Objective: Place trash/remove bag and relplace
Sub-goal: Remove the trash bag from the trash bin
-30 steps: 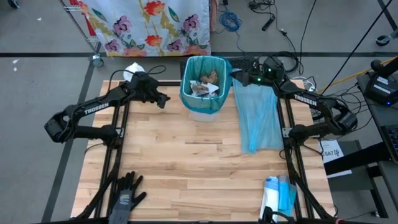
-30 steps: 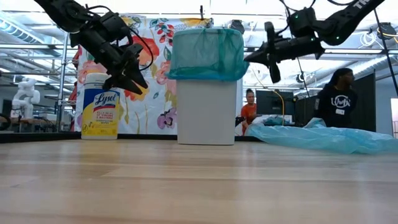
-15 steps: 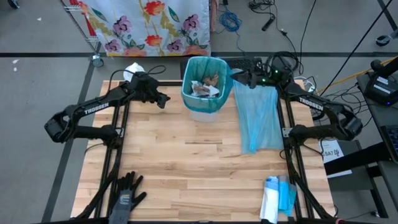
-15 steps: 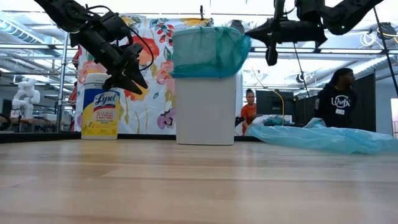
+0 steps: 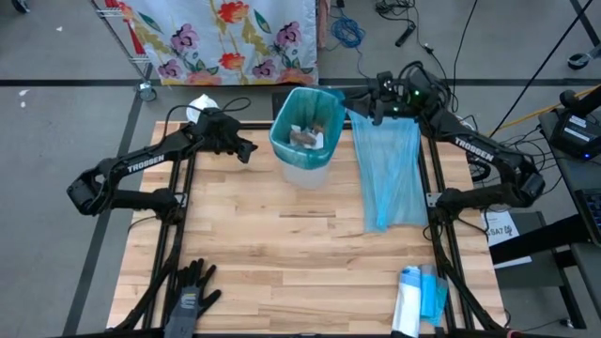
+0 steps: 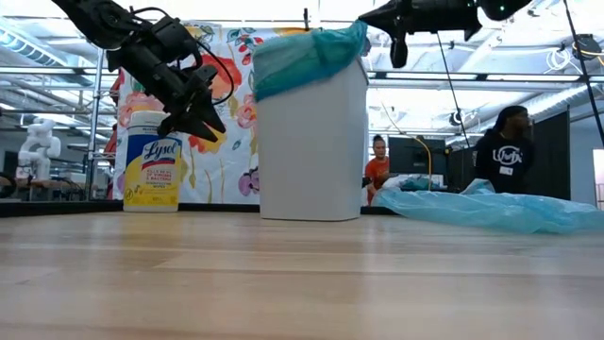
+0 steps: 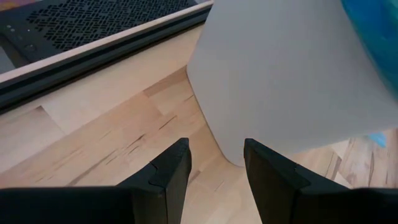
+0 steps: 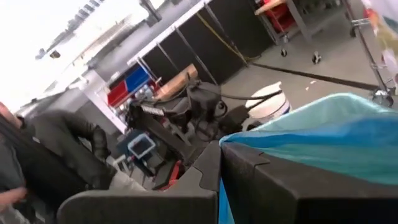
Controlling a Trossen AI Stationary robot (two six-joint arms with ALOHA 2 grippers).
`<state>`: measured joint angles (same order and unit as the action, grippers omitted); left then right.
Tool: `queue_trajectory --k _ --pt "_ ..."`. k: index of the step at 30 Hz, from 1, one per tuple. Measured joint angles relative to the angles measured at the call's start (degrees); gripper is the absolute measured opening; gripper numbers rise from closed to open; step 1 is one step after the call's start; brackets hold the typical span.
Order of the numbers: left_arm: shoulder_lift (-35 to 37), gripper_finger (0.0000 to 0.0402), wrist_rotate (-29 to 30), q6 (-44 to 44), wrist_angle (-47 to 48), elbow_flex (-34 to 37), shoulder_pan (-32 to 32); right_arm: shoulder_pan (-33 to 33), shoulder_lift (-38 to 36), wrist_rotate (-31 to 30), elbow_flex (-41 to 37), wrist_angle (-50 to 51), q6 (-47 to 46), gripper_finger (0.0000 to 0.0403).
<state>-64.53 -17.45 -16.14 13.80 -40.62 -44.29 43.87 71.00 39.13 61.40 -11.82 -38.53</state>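
Note:
A white bin point(image 5: 305, 167) lined with a teal bag point(image 5: 282, 131) stands at the table's far middle on its base. Trash point(image 5: 305, 137) lies inside it. My right gripper point(image 5: 353, 103) is above the bin's far right rim, shut on the bag; the low view shows it high up point(image 6: 377, 17). My left gripper point(image 5: 246, 150) hangs open in the air left of the bin, its fingers point(image 7: 171, 171) pointing at the bin's white wall point(image 7: 292, 74). A spare light blue bag point(image 5: 390, 174) lies flat on the table right of the bin. My right gripper pinches the teal bag's rim point(image 6: 355, 34) at the bin's far right side between its two fingers point(image 8: 205, 168). The fingers come level from the table's right. That part of the rim is drawn up taut above the bin, and the rest stays folded over the bin's rim.
A wipes canister point(image 6: 151, 175) stands at the far left behind my left gripper. A black glove point(image 5: 188, 296) lies at the near left and a roll of bags point(image 5: 418, 296) at the near right. People point(image 6: 505, 146) are in the room beyond the table.
My right gripper has risen and gone a little toward the far edge, staying shut on the bag. The bag's right rim has been drawn up above the bin. The bin has slid slightly toward the near left.

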Motion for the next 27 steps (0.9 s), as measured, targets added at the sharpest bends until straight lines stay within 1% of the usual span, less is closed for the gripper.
queue_trajectory --k 2,5,10,18,20,23,27 --pt "0.00 0.0153 -0.02 0.13 0.00 0.00 0.00 -0.71 0.02 -0.06 1.27 1.09 1.31 0.0000" --pt "0.00 0.0153 -0.02 0.20 0.00 0.00 0.00 -1.28 0.02 -0.36 2.81 0.08 1.54 0.0000" --pt "0.00 0.0153 -0.02 0.09 -0.01 -0.02 0.00 -2.10 0.40 -3.27 4.29 -0.37 1.78 0.0000" --pt "0.00 0.0153 -0.04 -0.09 0.00 -0.02 0.10 -3.93 2.99 -3.04 4.70 1.26 3.28 0.0003" --pt "0.00 0.0153 -0.04 -1.01 0.06 -0.02 0.09 -3.86 3.00 -2.99 4.70 2.96 3.94 0.0013" --pt "0.00 0.0153 -0.20 -1.57 0.23 -0.02 0.13 -3.72 2.78 -2.12 4.70 5.08 4.73 0.0040" --pt "0.00 0.0153 -0.46 -2.24 0.26 -0.02 0.71 -3.46 2.60 2.48 4.70 5.93 2.83 0.0085"
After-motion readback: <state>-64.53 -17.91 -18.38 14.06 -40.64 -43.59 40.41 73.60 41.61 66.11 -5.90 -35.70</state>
